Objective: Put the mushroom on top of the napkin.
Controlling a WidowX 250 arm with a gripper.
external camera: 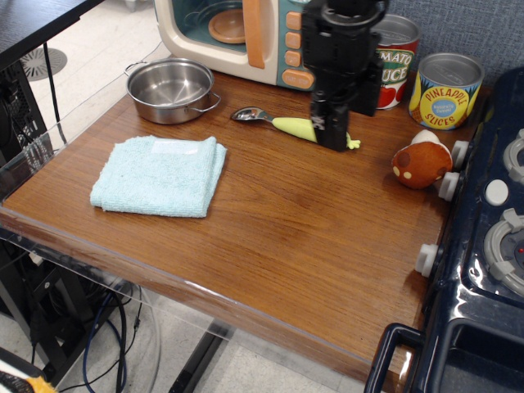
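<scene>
A glossy wooden table [270, 237] fills the view, edged by a toy stove [483, 246]. Nearest lies the napkin [160, 174], empty, well to the left of the mushroom [421, 164], which rests on its side against the stove's knobs. Farther back, the gripper [332, 131] hangs over the spoon [282, 123], left of the mushroom; whether its jaws are parted I cannot tell. This looks like the approach step: next it must reach right, descend and grasp the cap.

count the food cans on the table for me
2. The tomato sauce can stands at the back, partly hidden behind the robot arm; the pineapple slices can stands to its right, by the toy stove. No others show.
</scene>
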